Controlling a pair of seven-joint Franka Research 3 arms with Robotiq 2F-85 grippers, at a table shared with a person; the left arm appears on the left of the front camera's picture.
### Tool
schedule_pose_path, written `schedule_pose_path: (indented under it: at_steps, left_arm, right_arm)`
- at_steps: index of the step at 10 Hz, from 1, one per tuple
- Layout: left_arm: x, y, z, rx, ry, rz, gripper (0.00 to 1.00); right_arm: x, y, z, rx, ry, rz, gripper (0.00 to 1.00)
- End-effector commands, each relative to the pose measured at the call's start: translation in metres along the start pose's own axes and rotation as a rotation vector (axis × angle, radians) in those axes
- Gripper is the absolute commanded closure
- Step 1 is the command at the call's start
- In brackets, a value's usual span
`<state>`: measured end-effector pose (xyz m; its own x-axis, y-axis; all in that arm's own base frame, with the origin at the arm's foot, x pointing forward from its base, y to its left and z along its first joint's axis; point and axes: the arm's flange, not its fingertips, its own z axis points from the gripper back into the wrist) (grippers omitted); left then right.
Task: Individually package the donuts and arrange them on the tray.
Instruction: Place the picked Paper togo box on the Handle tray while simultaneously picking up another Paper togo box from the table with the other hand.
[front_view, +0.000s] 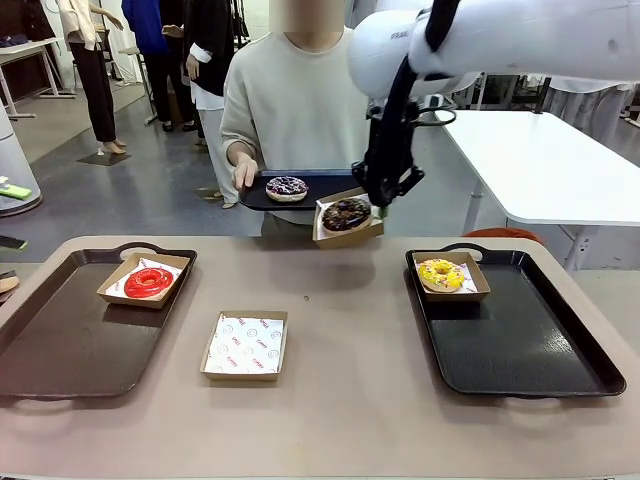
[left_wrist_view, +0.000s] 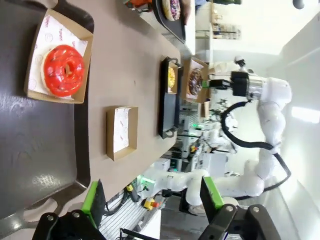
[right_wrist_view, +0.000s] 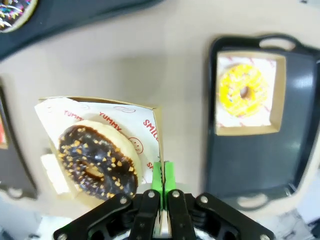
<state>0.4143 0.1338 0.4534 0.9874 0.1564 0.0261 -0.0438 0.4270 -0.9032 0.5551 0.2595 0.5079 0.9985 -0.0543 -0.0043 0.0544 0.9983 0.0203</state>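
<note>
My right gripper (front_view: 378, 205) (right_wrist_view: 161, 174) is shut on the rim of a cardboard box (right_wrist_view: 156, 125) that holds the chocolate donut (front_view: 347, 213) (right_wrist_view: 97, 162), lifted above the table's far edge. The yellow donut (front_view: 441, 272) (right_wrist_view: 243, 90) lies in its box at the far end of the right tray (front_view: 520, 340). In its own box on the left tray (front_view: 60, 345) sits the red donut (front_view: 147, 282) (left_wrist_view: 63, 70). The purple donut (front_view: 287, 188) rests bare on a dark tray (front_view: 325, 182) that the person holds. My left gripper (left_wrist_view: 152, 196) hangs open over the left tray.
An empty paper-lined box (front_view: 245, 345) (left_wrist_view: 121, 132) stands on the table between the two trays. The person's hand (front_view: 245, 172) grips the held tray's left end. A white table (front_view: 540, 160) stands behind at the right.
</note>
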Motion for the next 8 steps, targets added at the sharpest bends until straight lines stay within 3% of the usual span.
schedule_pose_path:
  at_steps: [1, 5, 8]
  left_arm:
    - [0.0, -0.047, -0.029, 0.16, 0.043, -0.018, 0.0]
    - [-0.008, -0.124, -0.128, 0.495, 0.129, -0.073, 0.0]
    - [-0.02, -0.142, -0.201, 0.708, 0.153, -0.108, 0.0]
  right_arm:
    - [-0.035, -0.067, 0.004, 0.031, 0.056, 0.026, 0.98]
    - [-0.074, -0.162, -0.003, 0.039, 0.056, -0.006, 0.98]
    - [-0.092, -0.201, -0.029, 0.045, 0.048, -0.002, 0.98]
